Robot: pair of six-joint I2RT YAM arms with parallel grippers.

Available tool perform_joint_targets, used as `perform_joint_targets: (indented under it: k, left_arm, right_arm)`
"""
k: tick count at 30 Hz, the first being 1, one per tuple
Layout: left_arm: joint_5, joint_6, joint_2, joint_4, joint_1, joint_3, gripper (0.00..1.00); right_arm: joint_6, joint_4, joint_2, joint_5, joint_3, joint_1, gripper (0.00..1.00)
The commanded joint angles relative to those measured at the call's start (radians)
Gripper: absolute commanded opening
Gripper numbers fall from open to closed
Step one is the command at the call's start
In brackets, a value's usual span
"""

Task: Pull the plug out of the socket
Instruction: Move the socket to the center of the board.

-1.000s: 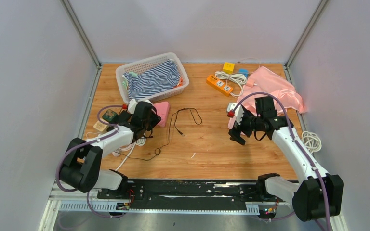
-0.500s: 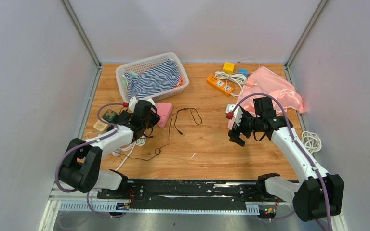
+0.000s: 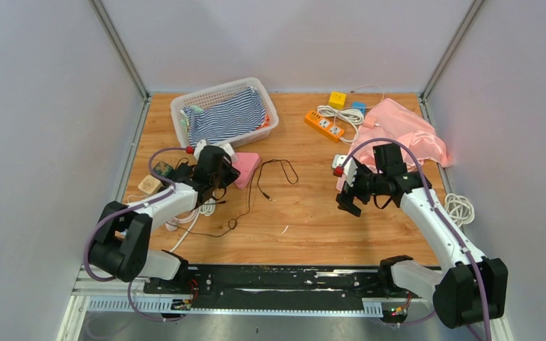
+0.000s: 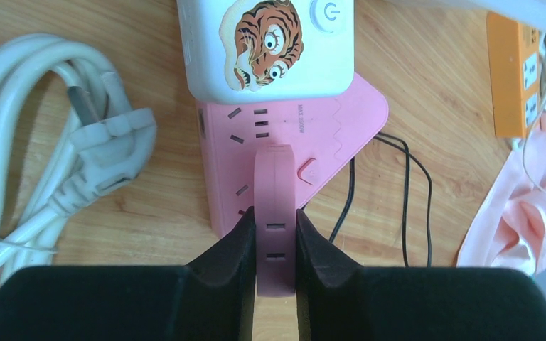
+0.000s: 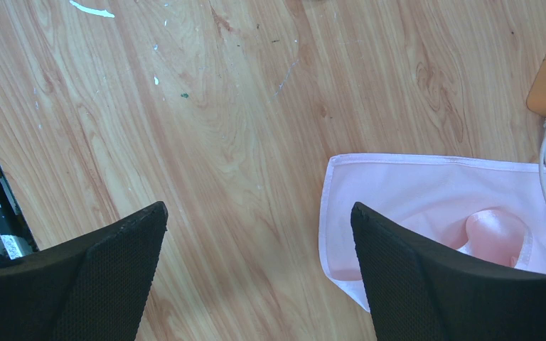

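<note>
Left wrist | left arm [image 3: 170, 202] stretched forward, left jaws clamping pink plug [image 4: 276, 192] | right jaws spread

Smooth matt plastic is shown on the pink wedge-shaped power strip [image 4: 341, 124]; a glossy shell is noted on the white tiger-stickered plastic block [image 4: 266, 74]. Grained, scuffed wood is seen across the light-brown table [image 5: 242, 142], and a soft sheen on the pink cloth [image 5: 412, 185].

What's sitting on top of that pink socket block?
A white tiger-sticker charger at the far end, and a pink plug pinched by the left gripper. Their prongs are covered.
</note>
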Motion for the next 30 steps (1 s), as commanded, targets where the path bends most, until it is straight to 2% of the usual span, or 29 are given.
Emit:
perform_joint_targets:
  k: [1, 4, 21, 30]
  left_arm:
    - [0.114, 0.066, 0.038, -0.021, -0.007, 0.021, 0.02]
    - [0.125, 0.097, 0.037, -0.020, -0.030, 0.029, 0.00]
    - [0.201, 0.297, 0.124, -0.022, -0.241, 0.102, 0.00]
    - [0.352, 0.427, 0.223, -0.022, -0.300, 0.179, 0.08]
  right_arm:
    - [-0.010, -0.033, -0.018, -0.027, 0.030, 0.019, 1.00]
    - [-0.009, -0.034, -0.022, -0.031, 0.030, 0.021, 1.00]
    - [-0.003, -0.038, -0.042, -0.084, 0.033, 0.023, 1.00]
    - [-0.002, -0.041, -0.041, -0.110, 0.031, 0.024, 1.00]
